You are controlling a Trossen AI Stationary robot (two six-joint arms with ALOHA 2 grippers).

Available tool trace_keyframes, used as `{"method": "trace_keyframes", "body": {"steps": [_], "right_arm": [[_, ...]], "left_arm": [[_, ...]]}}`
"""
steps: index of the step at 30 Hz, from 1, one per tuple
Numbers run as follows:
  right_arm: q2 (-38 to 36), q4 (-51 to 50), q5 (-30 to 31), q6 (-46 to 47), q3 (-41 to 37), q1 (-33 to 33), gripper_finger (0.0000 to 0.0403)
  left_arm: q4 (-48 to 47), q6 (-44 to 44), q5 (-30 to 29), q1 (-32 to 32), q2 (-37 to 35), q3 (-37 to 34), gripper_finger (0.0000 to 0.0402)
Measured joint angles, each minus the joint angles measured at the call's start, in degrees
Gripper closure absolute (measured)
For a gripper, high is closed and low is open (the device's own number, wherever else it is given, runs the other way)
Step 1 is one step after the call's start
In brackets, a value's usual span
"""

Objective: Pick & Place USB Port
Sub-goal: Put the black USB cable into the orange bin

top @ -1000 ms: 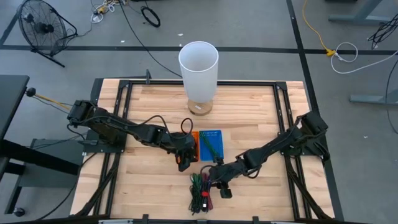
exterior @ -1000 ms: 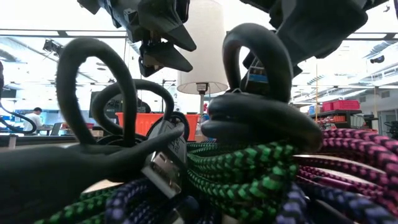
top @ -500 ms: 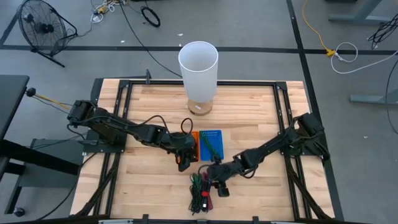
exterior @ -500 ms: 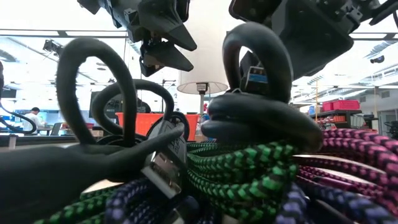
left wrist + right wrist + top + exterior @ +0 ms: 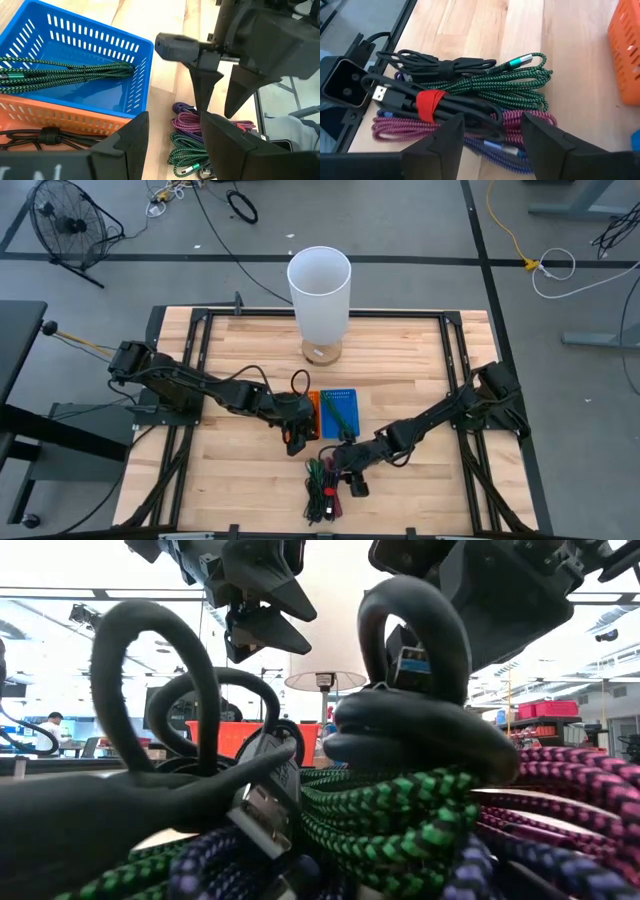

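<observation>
— Just under the right claw (image 5: 352, 480), what lies there?

— A heap of coiled cables (image 5: 465, 107) on the desk (image 5: 400, 370): green braided (image 5: 520, 90), pink (image 5: 520, 120) and purple ones, plus a black USB cable (image 5: 400, 97) bound with a red strap (image 5: 429, 104), its metal plug bare. The claw hangs directly above that heap, fingers (image 5: 445, 142) spread and released, holding nothing.

— And beyond it?

— Just past the heap, away from the desk's front edge, sit two bins side by side: a blue basket (image 5: 75, 65) with a green braided cable lying inside, and an orange basket (image 5: 45, 120) touching it, holding a black cable.

— Where is the other claw?

— The left claw (image 5: 293, 435) hovers over the orange basket's near end, close beside the right one. Its fingers (image 5: 125, 145) are parted as well, empty.

— Anything farther out?

— A white lamp (image 5: 320, 290) stands at the far middle of the desk, well apart from both claws. A fan (image 5: 62, 225) sits on the floor beyond the far left corner.
</observation>
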Motion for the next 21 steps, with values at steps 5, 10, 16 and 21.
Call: {"method": "trace_keyframes", "body": {"steps": [5,10,16,21], "right_arm": [[1.0,1.1,-0.8,0.2,-0.1,0.0,0.0205],[1.4,1.6,-0.5,0.4,0.0,0.0,0.0211],[1.9,0.8,-1.7,1.0,0.0,0.0,0.0298],[1.9,1.3,-4.1,-0.3,0.0,0.0,0.0387]], "left_arm": [[0.1,0.0,0.0,0.0,0.0,0.0,0.0218],[0.2,0.0,0.0,0.0,0.0,0.0,0.0218],[0.2,0.0,0.0,0.0,0.0,0.0,0.0218],[0.2,0.0,0.0,0.0,0.0,0.0,0.0218]]}}
